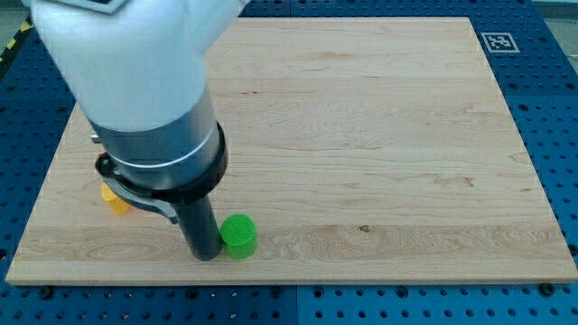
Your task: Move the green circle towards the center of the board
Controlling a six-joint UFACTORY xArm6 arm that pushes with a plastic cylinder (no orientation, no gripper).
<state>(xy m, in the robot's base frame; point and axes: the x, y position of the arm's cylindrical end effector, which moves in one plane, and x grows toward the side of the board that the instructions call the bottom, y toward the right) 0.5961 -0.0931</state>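
The green circle (239, 236) is a short green cylinder lying on the wooden board (361, 135) near its bottom edge, left of the middle. My tip (203, 255) is at the end of the dark rod, just to the left of the green circle and touching or almost touching its left side. The white and grey arm body fills the view's top left and hides the board beneath it.
A yellow block (114, 199) sits partly hidden under the arm at the board's left, shape unclear. A black and white marker tag (498, 41) is on the blue perforated table (551, 90) beyond the board's top right corner.
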